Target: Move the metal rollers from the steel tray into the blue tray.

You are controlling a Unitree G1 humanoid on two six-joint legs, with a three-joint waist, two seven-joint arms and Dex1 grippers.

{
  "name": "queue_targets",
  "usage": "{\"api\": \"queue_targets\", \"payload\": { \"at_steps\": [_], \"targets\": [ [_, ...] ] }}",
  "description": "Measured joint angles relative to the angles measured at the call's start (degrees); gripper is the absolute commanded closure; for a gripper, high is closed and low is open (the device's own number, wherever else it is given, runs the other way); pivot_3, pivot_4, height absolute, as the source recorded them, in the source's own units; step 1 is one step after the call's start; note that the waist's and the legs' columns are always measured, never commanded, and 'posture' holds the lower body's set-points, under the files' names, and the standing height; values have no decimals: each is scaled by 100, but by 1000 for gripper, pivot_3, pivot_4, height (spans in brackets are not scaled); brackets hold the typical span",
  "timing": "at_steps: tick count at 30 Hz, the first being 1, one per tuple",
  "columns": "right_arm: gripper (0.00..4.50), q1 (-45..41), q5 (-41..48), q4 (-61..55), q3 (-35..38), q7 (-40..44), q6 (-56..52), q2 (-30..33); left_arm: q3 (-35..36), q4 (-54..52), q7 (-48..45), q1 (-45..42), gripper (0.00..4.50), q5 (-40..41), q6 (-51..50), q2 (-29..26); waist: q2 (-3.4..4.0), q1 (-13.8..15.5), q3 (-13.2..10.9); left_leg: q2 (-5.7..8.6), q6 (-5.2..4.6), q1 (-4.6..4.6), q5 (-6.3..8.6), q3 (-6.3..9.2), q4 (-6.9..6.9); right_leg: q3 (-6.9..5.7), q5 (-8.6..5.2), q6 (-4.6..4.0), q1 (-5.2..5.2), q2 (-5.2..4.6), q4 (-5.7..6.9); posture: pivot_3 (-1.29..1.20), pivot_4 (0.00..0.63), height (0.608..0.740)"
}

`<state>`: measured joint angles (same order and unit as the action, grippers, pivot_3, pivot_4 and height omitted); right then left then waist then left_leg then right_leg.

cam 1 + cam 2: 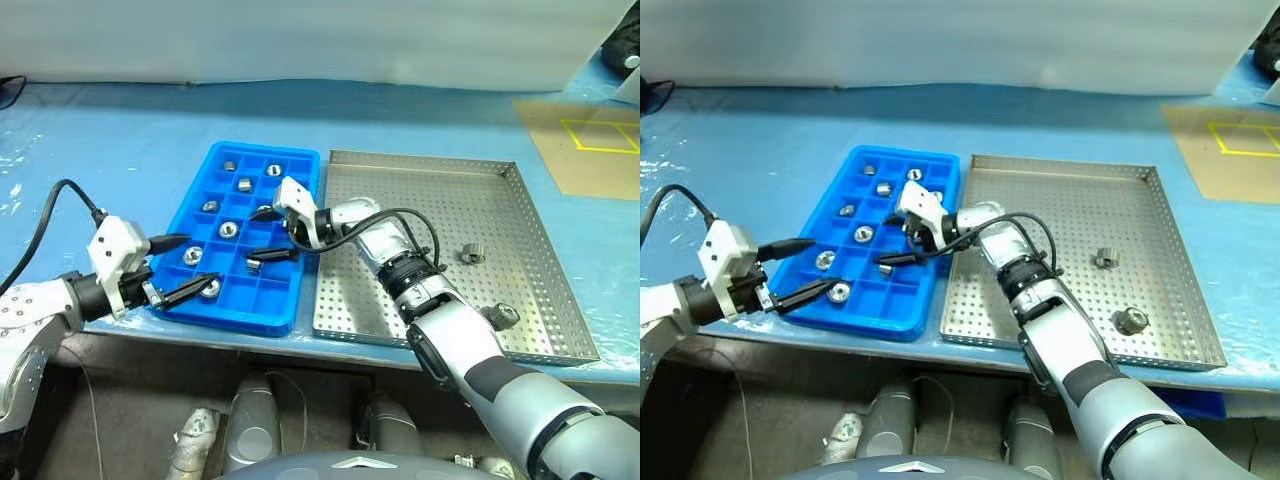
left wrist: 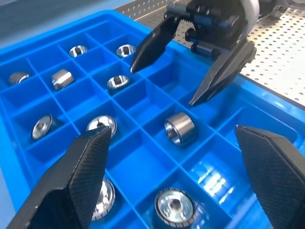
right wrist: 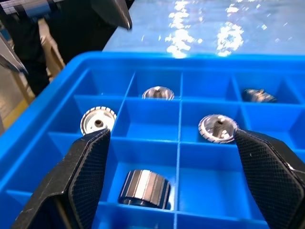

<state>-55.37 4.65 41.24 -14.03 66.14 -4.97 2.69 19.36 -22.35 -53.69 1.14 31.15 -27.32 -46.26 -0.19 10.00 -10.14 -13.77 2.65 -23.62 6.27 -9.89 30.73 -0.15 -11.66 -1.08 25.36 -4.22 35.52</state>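
1. The blue tray [image 1: 250, 240] sits on the table just beside the steel tray [image 1: 440, 250], on that tray's left side.
2. The right gripper [image 1: 270, 235] hangs over the blue tray, near its edge next to the steel tray; its fingers are spread wide and hold nothing.
3. A roller [image 3: 144, 189] lies on its side in a blue tray compartment right below those spread fingers.
4. Nine more rollers [image 1: 228, 229] rest in other compartments of the blue tray.
5. Two rollers [image 1: 472, 254] lie on the steel tray's dotted floor, well apart from the blue tray.
6. The left gripper [image 1: 185, 266] hovers at the blue tray's near left corner, fingers spread, empty.
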Motion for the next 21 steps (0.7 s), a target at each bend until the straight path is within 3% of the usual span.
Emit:
{"api": "queue_targets", "payload": {
  "at_steps": [8,12,21],
  "targets": [
    [201,333,296,-1382,332,-129,-789,826,-1058,1361,-575,-1478,111,-378,509,129,-6,-189,4,3,7,9,-5,-4,30,9,6,-5,-15,-1,14,-17,150,740],
    [201,785,243,-1789,558,-659,-1014,1434,-1751,2353,-984,-2525,111,-686,909,626,-4,-268,4,5,13,9,-10,-7,40,10,7,-6,-22,-2,19,-185,150,740],
    [201,2225,379,-3599,1227,-1531,-2094,2328,-2649,4360,-1798,-4150,111,-1208,1855,1885,-6,-804,5,3,19,11,-15,-15,49,25,10,-5,-22,5,12,-477,150,740]
  ]
}}
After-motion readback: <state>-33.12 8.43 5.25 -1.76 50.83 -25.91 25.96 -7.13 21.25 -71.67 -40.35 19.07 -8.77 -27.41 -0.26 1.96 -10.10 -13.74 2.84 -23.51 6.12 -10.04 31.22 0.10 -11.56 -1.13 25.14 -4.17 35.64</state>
